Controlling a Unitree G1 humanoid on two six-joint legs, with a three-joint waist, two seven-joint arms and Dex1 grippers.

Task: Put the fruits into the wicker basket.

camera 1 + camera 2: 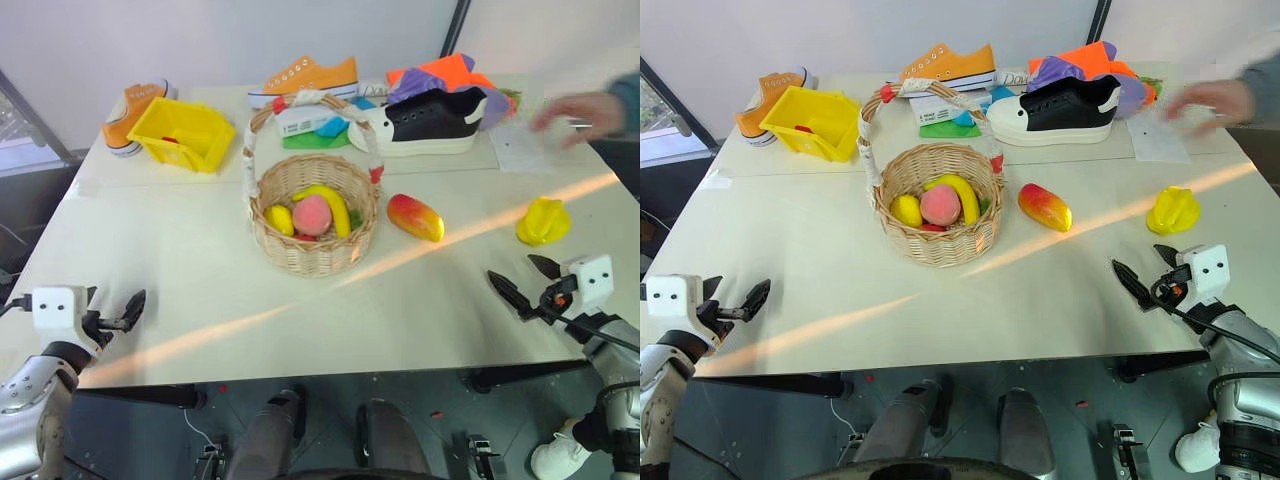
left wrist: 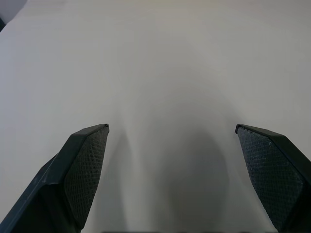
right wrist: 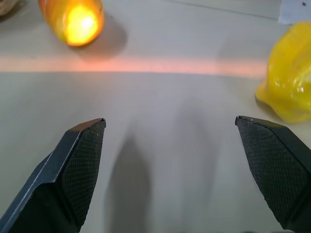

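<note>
Right of the round tan wicker basket (image 1: pixel 315 215) lie an oval red-yellow mango (image 1: pixel 416 217) and, farther right, a lumpy yellow fruit (image 1: pixel 542 222); both the left gripper (image 2: pixel 171 170) and the right gripper (image 1: pixel 527 279) stand apart, empty.

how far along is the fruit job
Partly done: the wicker basket already holds several fruits. Nothing is in hand; the left gripper and right gripper are open and empty. Left: the mango and the yellow fruit, both on the table.

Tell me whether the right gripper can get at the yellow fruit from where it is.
Probably yes. The right gripper is open and empty, and only bare table lies between it and the yellow fruit just ahead.
</note>
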